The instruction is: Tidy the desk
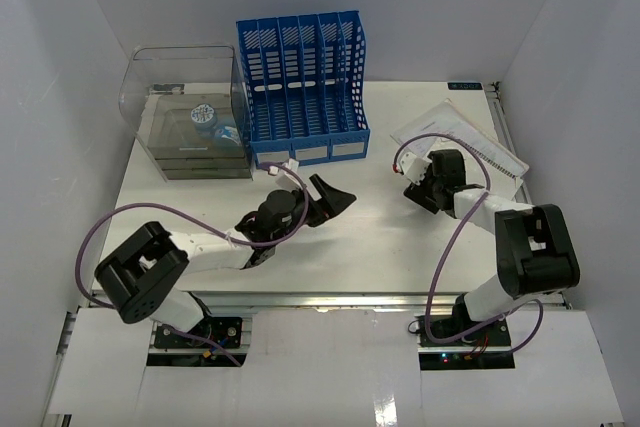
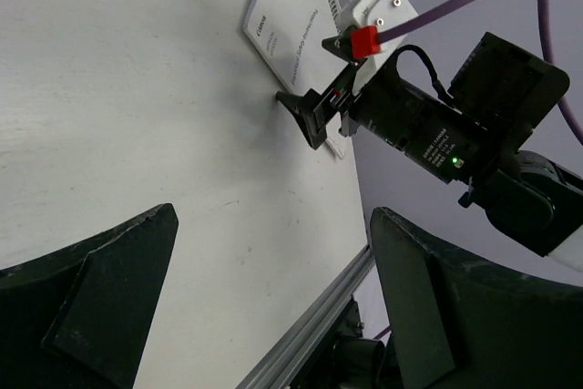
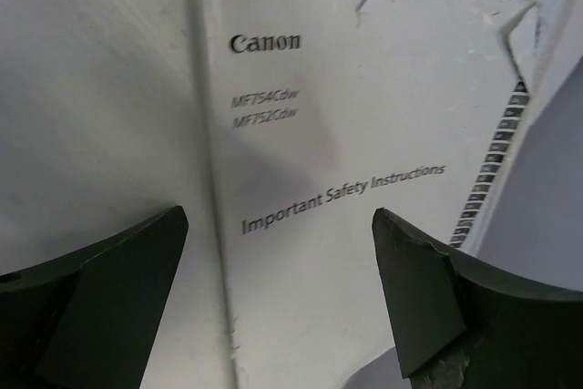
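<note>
The desk (image 1: 390, 242) is a large white tabletop with metal rail edges. A white Canon safety-instructions booklet (image 3: 364, 116) lies on top of other papers at the desk's back right (image 1: 470, 135); it also shows in the left wrist view (image 2: 291, 34). My right gripper (image 3: 282, 225) is open and empty, its jaws spread just above the booklet's near part, by its left edge; in the top view (image 1: 418, 185) it sits at the papers' left end. My left gripper (image 2: 273, 225) is open and empty over bare desk near the middle (image 1: 322, 207), facing the right arm.
A blue slotted file rack (image 1: 300, 77) stands at the back centre. A clear plastic box (image 1: 190, 112) holding a blue-and-white item sits to its left. White walls enclose three sides. The front rail (image 2: 310, 334) runs well clear of my left gripper.
</note>
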`<state>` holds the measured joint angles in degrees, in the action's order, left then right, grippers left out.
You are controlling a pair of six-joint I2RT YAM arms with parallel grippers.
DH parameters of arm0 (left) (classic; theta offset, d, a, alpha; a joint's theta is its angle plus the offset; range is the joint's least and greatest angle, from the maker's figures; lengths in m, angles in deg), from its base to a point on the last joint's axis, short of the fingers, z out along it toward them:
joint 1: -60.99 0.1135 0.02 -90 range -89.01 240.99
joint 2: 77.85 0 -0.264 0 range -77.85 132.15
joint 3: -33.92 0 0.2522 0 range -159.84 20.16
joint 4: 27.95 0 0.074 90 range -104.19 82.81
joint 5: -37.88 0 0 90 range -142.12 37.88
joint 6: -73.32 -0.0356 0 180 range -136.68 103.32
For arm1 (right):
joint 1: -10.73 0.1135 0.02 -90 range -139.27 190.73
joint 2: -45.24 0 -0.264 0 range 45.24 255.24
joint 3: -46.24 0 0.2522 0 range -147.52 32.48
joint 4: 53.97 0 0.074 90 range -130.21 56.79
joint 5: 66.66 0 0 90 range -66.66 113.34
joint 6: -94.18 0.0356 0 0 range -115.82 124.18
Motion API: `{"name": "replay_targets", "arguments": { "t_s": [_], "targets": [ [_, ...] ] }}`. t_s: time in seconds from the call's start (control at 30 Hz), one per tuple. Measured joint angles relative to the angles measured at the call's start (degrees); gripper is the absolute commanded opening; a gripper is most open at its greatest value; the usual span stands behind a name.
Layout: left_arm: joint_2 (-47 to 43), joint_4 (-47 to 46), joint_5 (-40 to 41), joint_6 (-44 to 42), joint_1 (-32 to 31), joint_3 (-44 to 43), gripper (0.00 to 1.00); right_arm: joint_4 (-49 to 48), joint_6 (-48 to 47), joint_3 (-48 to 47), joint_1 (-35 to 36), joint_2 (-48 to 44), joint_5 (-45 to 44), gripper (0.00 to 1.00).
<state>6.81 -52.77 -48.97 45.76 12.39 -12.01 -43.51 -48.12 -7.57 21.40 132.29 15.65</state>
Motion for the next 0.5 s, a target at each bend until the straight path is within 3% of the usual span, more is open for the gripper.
{"name": "replay_targets", "arguments": {
  "t_s": [0.13,0.2,0.27,0.37,0.4,0.5],
  "targets": [
    [-4.8,3.2,2.2,-1.2,0.0,2.4,0.98,-7.9,-2.3,-0.8,1.2,4.6,-7.0,0.95],
    [-7.2,4.4,3.1,-1.6,0.0,3.6,0.98,-10.6,-3.0,-1.5,1.3,6.7,-9.3,0.78],
    [-8.9,5.1,3.7,-1.6,0.0,4.6,0.98,-11.4,-3.3,-2.4,1.3,8.2,-10.5,0.50],
    [-9.7,5.5,4.0,-0.9,0.0,5.8,0.98,-9.3,-3.0,-4.2,1.4,11.0,-10.2,0.27],
    [-9.7,5.6,4.0,-0.6,0.0,6.1,0.98,-8.0,-2.5,-5.2,1.4,11.9,-9.9,0.12],
    [-9.0,5.6,3.8,0.4,0.0,6.4,0.98,-5.8,-2.1,-6.8,1.4,13.3,-9.8,0.08]
  ]
}}
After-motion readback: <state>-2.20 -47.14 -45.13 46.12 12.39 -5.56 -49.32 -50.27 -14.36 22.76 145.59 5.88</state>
